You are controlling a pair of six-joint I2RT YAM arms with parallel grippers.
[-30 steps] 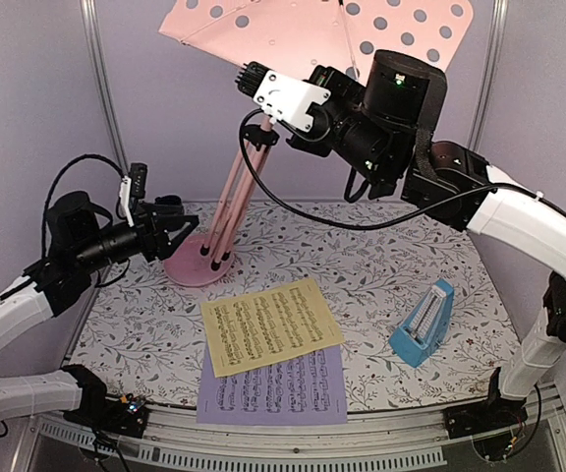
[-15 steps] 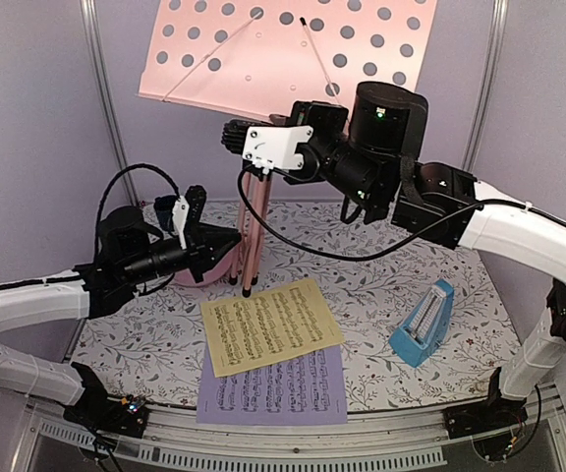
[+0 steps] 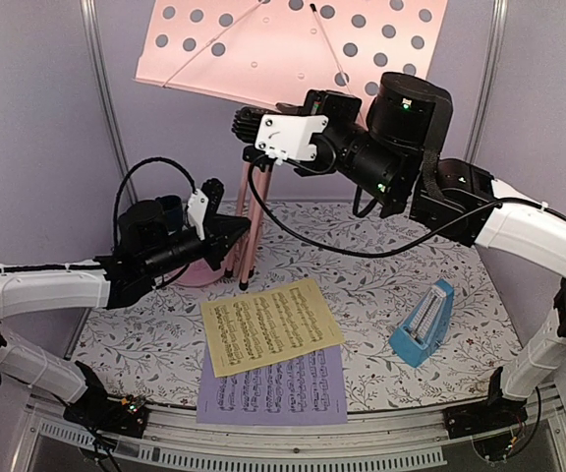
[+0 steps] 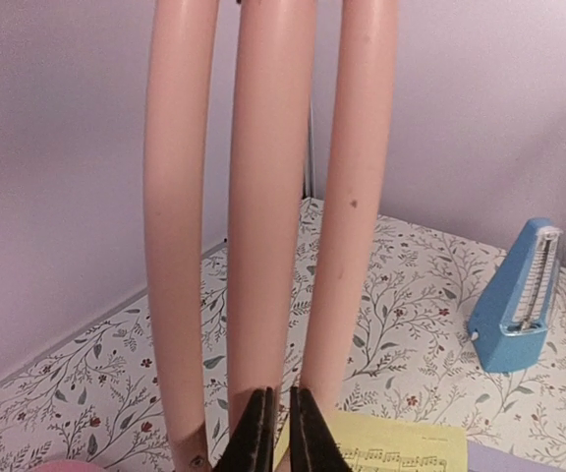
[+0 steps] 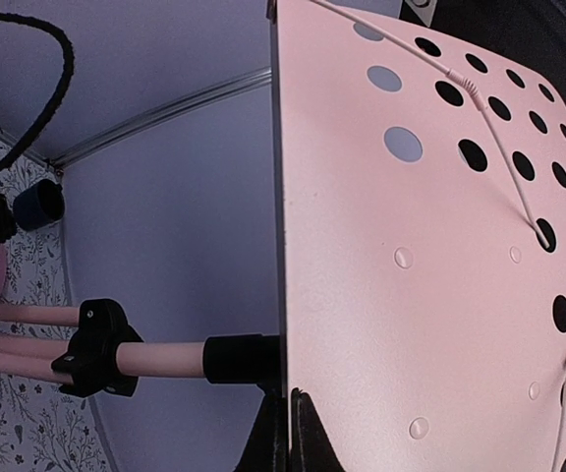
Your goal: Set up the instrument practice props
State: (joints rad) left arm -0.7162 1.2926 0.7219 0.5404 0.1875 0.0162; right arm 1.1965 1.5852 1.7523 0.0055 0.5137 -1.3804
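The pink music stand (image 3: 263, 49) is being held upright over the back left of the table (image 3: 381, 265), its legs (image 4: 268, 197) folded together. The right gripper (image 5: 285, 433) is pinching the lower edge of the perforated desk (image 5: 411, 246), jaws fully closed. The left gripper (image 4: 283, 433) is hovering at the legs, jaws almost closed, nothing between them.

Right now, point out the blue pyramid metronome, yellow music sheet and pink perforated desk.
Blue pyramid metronome (image 3: 424, 323), top view, front face.
Yellow music sheet (image 3: 271, 325), top view, its middle.
Pink perforated desk (image 3: 273, 49), top view, bare panel.
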